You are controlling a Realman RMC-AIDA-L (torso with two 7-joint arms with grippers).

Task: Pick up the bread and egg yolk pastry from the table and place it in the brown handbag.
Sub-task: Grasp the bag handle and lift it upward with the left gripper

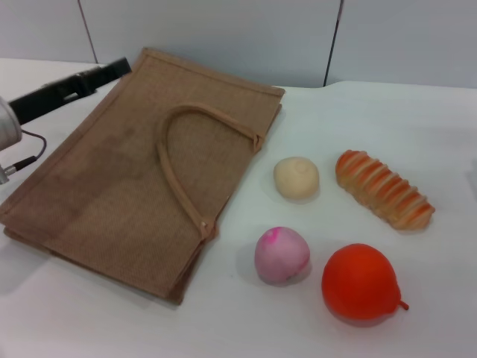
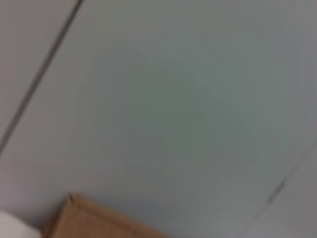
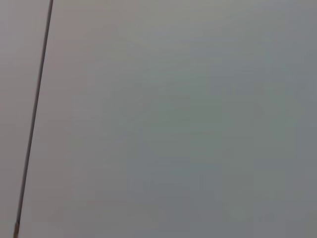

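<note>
The brown handbag (image 1: 134,175) lies flat on the left half of the white table, its strap handle (image 1: 179,160) looped on top. One of its corners shows in the left wrist view (image 2: 94,223). The egg yolk pastry (image 1: 296,177) sits just right of the bag. The bread (image 1: 383,189), striped orange and cream, lies farther right. My left gripper (image 1: 112,71) reaches in from the far left, at the bag's far left corner. My right gripper is out of view.
A pink-topped pale ball (image 1: 281,254) sits in front of the pastry. An orange-red round fruit (image 1: 361,282) sits in front of the bread. A grey panelled wall (image 1: 238,30) stands behind the table. The right wrist view shows only wall.
</note>
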